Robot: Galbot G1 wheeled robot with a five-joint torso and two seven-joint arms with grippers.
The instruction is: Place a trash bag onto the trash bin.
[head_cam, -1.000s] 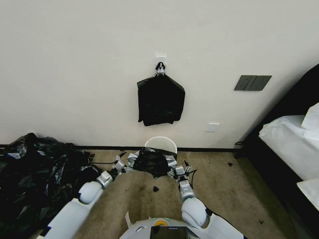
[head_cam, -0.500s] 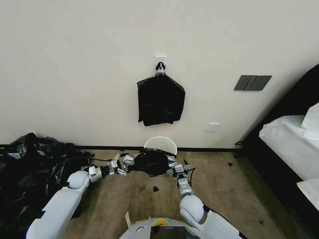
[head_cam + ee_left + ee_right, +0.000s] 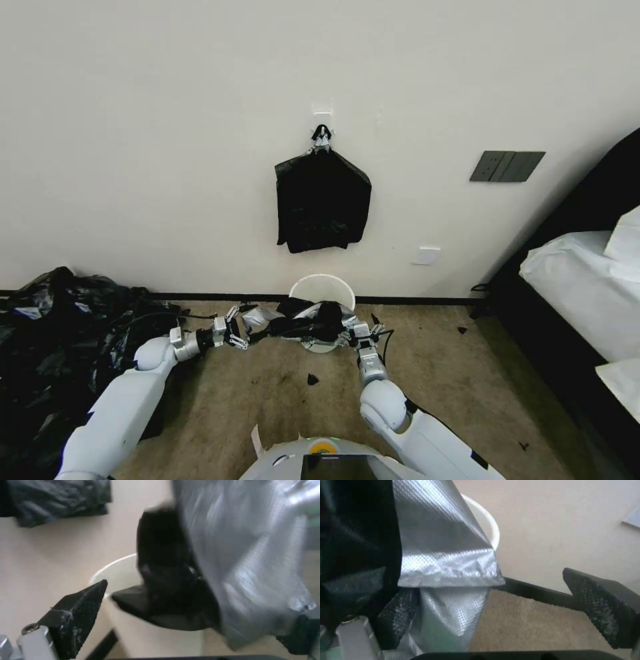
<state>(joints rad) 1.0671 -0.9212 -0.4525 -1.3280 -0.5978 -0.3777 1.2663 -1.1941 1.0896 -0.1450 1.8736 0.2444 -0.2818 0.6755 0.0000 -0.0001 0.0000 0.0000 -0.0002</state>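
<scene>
Both arms outstretched, left tool (image 3: pixel 235 331) and right tool (image 3: pixel 358 331) open-fingered.

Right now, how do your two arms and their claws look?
Both arms have smooth white shells and silver metal wrist sections. The left claw and right claw have silver bases, thin black cables, and black, rough-textured pointed fingers on silver mounts.

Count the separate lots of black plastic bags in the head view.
3. A thin glossy black trash bag between left gripper and right gripper at the cream-white round bin; a flat black bundle hanging on the wall; a heap on the floor, possibly hiding more.
</scene>
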